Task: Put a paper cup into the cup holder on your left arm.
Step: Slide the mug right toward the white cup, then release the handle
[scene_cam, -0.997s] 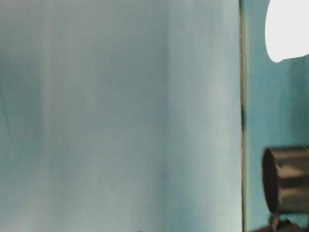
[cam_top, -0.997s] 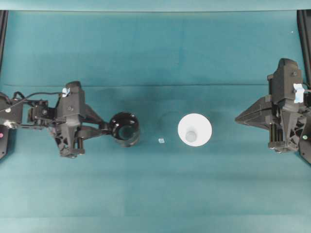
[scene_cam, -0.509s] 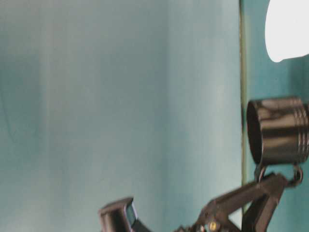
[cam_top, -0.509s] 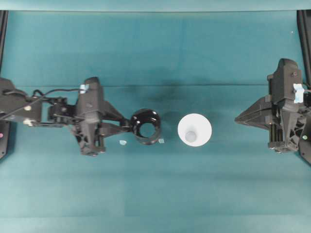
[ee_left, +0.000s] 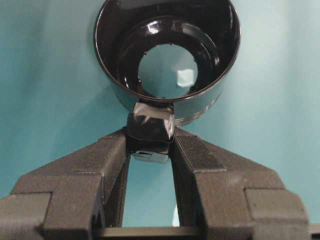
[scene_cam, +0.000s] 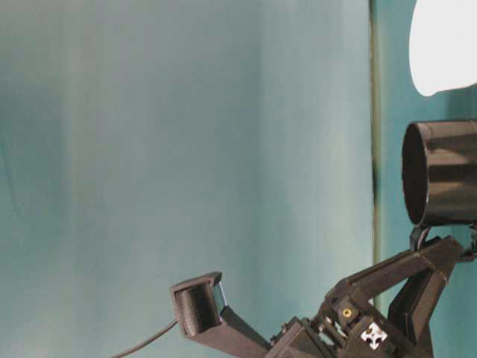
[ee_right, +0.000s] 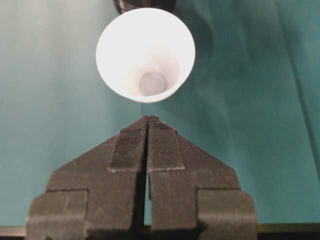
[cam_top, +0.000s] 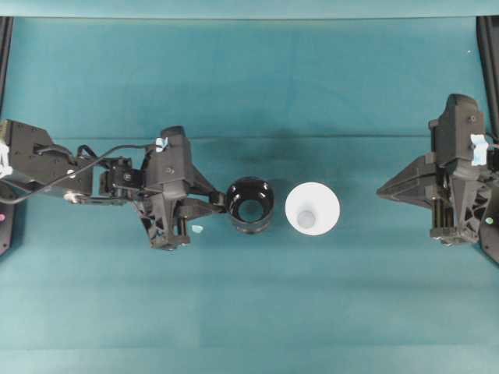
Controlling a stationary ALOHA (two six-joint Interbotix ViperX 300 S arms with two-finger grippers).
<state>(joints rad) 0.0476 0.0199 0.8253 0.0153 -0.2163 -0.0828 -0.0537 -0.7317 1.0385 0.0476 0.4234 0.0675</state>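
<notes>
Left wrist view: left gripper jaws are clamped on the taped handle stub of the holder, which sits just ahead of the tips, mouth tilted toward the lens. Its bottom is open, so the teal table shows through, along with a small pale scrap lying beneath. Right wrist view: right gripper jaws are pressed together with nothing between them; the cup stands upright on the table just beyond the tips, not touching, and a dark sliver of the holder peeks out past its far rim. Overhead view: left arm reaches in from the left edge with the holder out front, lying just beside the cup with a narrow gap, no contact visible. Another pale scrap sits on the table by the left gripper. Right gripper is parked well off to the right of the cup. Table-level view: holder is near the cup, cup is cut off by the top right corner of the frame.
</notes>
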